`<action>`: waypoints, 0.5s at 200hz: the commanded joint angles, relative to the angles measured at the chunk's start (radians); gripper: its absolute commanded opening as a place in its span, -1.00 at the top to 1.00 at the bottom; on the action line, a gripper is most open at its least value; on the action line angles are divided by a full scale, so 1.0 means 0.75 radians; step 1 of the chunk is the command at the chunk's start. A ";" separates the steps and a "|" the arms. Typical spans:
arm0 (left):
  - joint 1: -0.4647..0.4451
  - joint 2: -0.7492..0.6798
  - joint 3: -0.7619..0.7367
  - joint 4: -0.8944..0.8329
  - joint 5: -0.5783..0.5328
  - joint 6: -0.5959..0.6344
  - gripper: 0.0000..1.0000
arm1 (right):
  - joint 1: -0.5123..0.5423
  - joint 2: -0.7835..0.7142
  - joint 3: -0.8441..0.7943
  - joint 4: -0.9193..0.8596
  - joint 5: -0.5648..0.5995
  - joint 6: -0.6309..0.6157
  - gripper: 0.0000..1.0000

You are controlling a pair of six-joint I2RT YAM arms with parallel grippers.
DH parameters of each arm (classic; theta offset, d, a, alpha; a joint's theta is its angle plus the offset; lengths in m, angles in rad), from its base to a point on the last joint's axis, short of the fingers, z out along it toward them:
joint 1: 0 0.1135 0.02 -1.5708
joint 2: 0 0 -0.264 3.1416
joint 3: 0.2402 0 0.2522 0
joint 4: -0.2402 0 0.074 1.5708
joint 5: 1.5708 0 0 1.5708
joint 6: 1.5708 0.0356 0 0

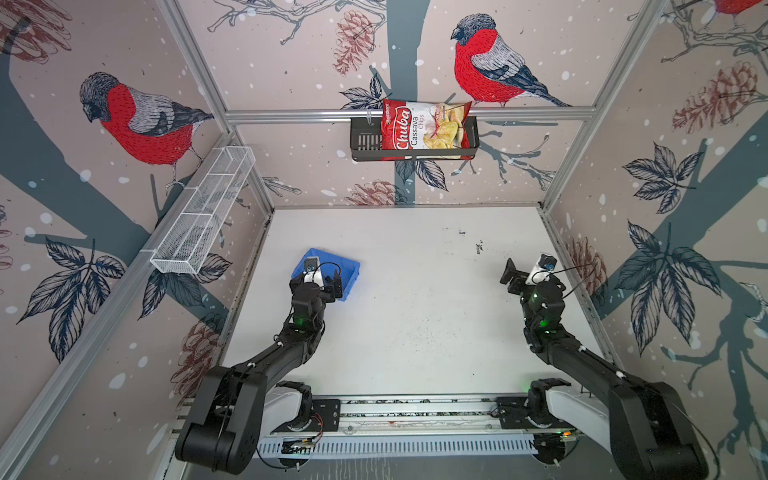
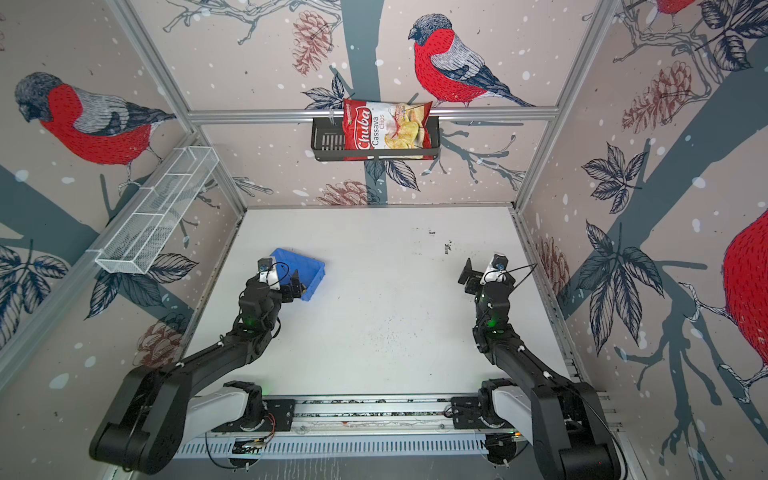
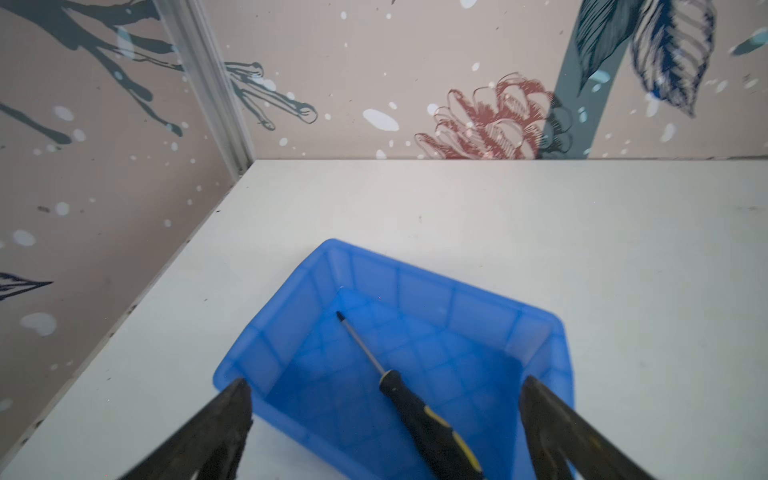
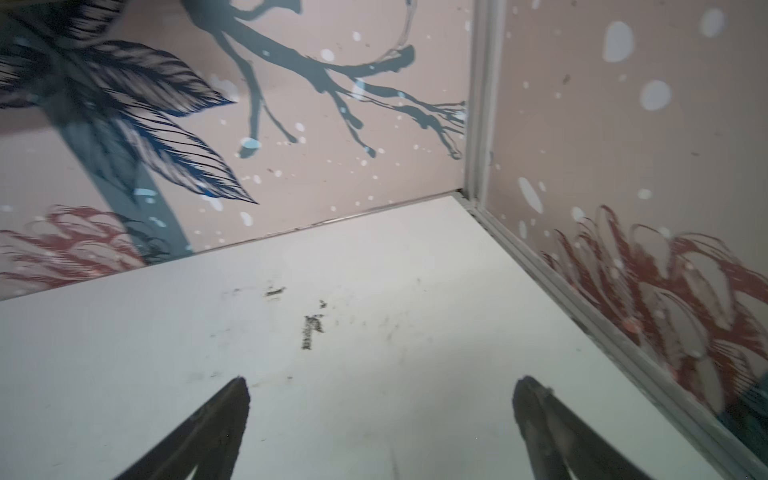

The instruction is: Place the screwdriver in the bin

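1. Screwdriver (image 3: 415, 409) is lying inside the bin (image 3: 415, 286), loose between the fingers of the left gripper (image 3: 386, 388). Neither finger is touching it.
2. Left gripper is standing wide, holding nothing. In the left wrist view one fingertip (image 3: 241, 395) is showing over the bin's near corner and the other is sitting over the opposite rim.
3. Screwdriver's thin shaft is pointing at the bin's far wall, tip down on the blue floor. The black handle with its yellow stripe is running out of the frame toward the wrist, so its end cap is not showing.
4. In both top views the left gripper (image 1: 324, 274) is hovering over the bin (image 1: 349, 266), covering the near half. The screwdriver is hiding under it there.
5. Bin is sitting on the white table (image 1: 415, 311), left of centre, turned at an angle to the table edges, near the left wall.
6. Right gripper (image 4: 382, 386) is also spreading wide and carrying nothing. It is hanging over bare table by the right wall (image 1: 525, 270), well apart from the bin.
7. Dark scuff marks (image 4: 311, 328) are showing on the table ahead of the right gripper.
8. Further out, a white wire basket (image 1: 203, 212) is hanging on the left wall.
9. A black slotted basket (image 1: 365, 141) is hanging on the back rail, holding a red bag of cassava chips (image 1: 424, 126).
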 commanded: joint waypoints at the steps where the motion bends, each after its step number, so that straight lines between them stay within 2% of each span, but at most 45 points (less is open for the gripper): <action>1: 0.018 0.093 -0.055 0.369 -0.075 0.095 -0.97 | -0.045 0.075 -0.040 0.232 0.070 -0.039 -0.99; 12: 0.031 0.171 -0.085 0.520 -0.053 0.104 -0.94 | -0.065 0.128 -0.063 0.319 0.057 -0.052 -0.99; 47: 0.057 0.341 -0.064 0.727 -0.031 0.138 -0.93 | -0.110 0.257 -0.119 0.505 -0.035 -0.047 -0.99; 69: 0.088 0.423 -0.047 0.761 -0.052 0.091 -0.93 | -0.130 0.317 -0.150 0.616 -0.092 -0.027 -0.99; 100: 0.143 0.492 -0.069 0.855 0.032 0.053 -0.93 | -0.149 0.427 -0.124 0.667 -0.132 -0.015 -0.99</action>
